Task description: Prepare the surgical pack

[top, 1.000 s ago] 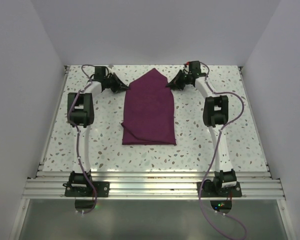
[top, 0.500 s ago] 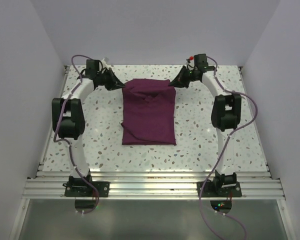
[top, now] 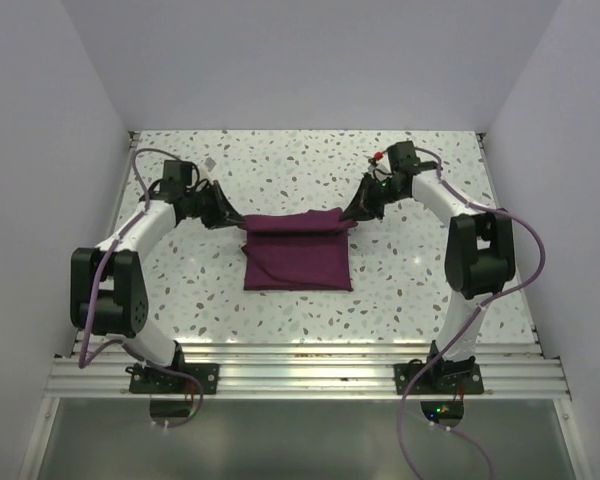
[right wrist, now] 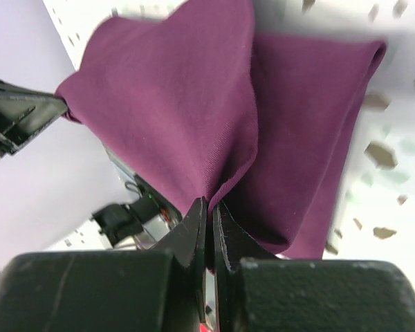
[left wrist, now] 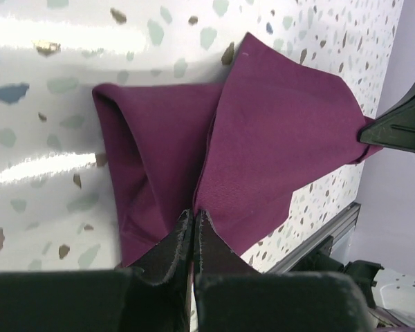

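Left gripper [top: 237,221] and right gripper [top: 349,214] each pinch one end of the cloth's [top: 298,265] raised fold; its near half lies flat mid-bench [top: 280,170]. Left wrist: jaws clamped on purple fabric, which drapes limp. Right wrist: same pinch. I judge it light, soft, prone to sag; the corners are the place to hold.

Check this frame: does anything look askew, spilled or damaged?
Nothing spilled or damaged. The maroon cloth lies folded, its top layer pinched at both far corners by the left gripper and right gripper. Only its left edge looks slightly uneven.
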Tool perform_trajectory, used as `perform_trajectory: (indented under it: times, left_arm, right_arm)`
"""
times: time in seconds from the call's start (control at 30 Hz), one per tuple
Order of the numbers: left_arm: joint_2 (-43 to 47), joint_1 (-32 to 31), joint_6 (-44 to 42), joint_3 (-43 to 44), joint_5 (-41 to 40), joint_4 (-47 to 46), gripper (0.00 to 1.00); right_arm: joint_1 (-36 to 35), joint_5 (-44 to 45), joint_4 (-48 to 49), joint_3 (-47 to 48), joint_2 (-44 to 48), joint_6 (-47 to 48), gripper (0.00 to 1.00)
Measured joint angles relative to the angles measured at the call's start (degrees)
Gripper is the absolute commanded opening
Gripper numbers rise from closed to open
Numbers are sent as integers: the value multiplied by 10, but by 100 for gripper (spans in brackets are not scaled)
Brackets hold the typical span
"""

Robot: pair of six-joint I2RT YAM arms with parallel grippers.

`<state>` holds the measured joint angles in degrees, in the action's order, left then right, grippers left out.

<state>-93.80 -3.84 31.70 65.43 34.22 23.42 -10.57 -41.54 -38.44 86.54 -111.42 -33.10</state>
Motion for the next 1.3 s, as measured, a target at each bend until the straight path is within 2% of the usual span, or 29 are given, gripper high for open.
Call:
perform_trajectory:
  times: [0.37, 0.67, 0.77, 0.83, 0.87, 0.9, 1.0, 1.1, 1.2, 1.23, 1.3]
  left_arm:
    - [109, -1, -9, -132, -13, 10, 0]
    - [129, -7, -9, -187, -13, 4, 2]
    - [129, -7, -9, -196, -15, 4, 6]
    - [126, -7, -11, -196, -17, 4, 16]
    - [125, -7, -13, -196, -17, 4, 21]
    - [124, -7, -15, -197, -20, 5, 28]
    - [123, -7, -22, -201, -26, 5, 42]
    - [123, -7, -29, -203, -31, 12, 47]
    - [125, -7, -35, -203, -44, 20, 49]
    - [127, -7, -37, -203, -49, 24, 49]
    - [134, -7, -38, -199, -61, 33, 51]
  right_arm:
    - [-26, 2, -3, -118, 116, 23, 0]
    - [-29, 3, 5, -197, 125, 34, 1]
    - [-35, 3, 7, -206, 124, 39, 3]
    - [-38, 4, 6, -207, 123, 44, 6]
    - [-39, 4, 6, -207, 122, 49, 8]
    - [-40, 5, 5, -207, 120, 54, 16]
    - [-41, 7, -10, -207, 106, 73, 31]
    - [-41, 19, -38, -207, 90, 98, 36]
    - [-41, 47, -69, -203, 87, 116, 52]
    - [-41, 59, -75, -196, 89, 118, 65]
    - [-42, 79, -73, -178, 97, 119, 70]
